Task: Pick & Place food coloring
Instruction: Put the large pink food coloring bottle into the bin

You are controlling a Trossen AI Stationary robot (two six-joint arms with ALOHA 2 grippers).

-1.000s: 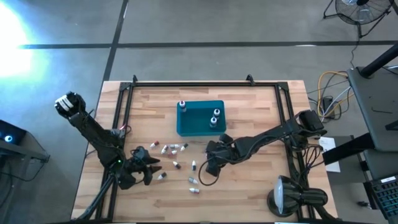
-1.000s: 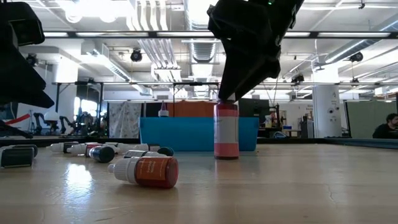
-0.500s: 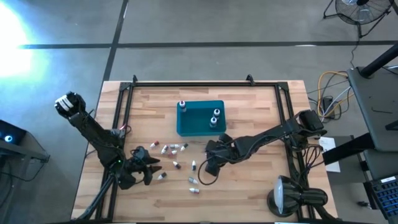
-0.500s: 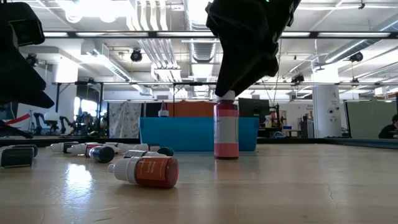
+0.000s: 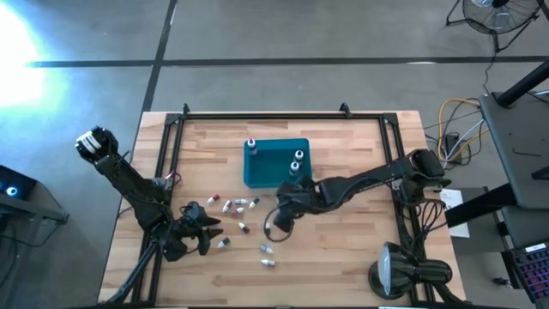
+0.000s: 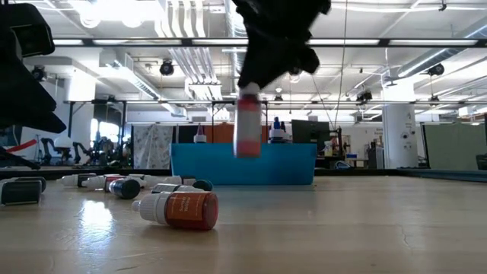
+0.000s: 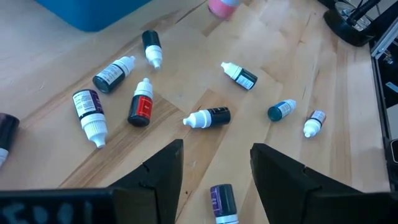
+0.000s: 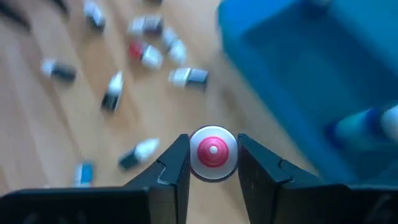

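The food coloring is several tiny dropper bottles lying on their sides on the wood between the arms (image 5: 243, 206) (image 7: 142, 107), with an orange-red one nearest the low camera (image 6: 179, 209). My right gripper (image 5: 274, 225) (image 8: 213, 163) is shut on a pink bottle (image 6: 248, 129) near the teal bin's near side. My left gripper (image 5: 202, 233) (image 7: 214, 171) is open above the scattered bottles near the table's left side, touching none. A few bottles stand upright in the teal bin (image 5: 297, 163). My right gripper pinches the pink bottle by its top end (image 8: 213, 152) between the two fingers (image 8: 177, 163), coming from above and pointing down. The bottle hangs upright below the fingers, lifted clear of the table (image 6: 248, 148).
The teal bin (image 5: 276, 176) (image 6: 304, 164) sits at the table's middle, toward the far side. A black frame (image 5: 257, 118) runs along the table's far, left and right edges. A lamp base (image 5: 395, 273) stands at the near right corner. Bare wood lies right of the bin.
My right gripper has lifted the pink bottle, which stood upright on the table, clear of the wood. It has carried it toward the table's left and slightly toward the far edge, staying shut on it. The left arm has kept still.
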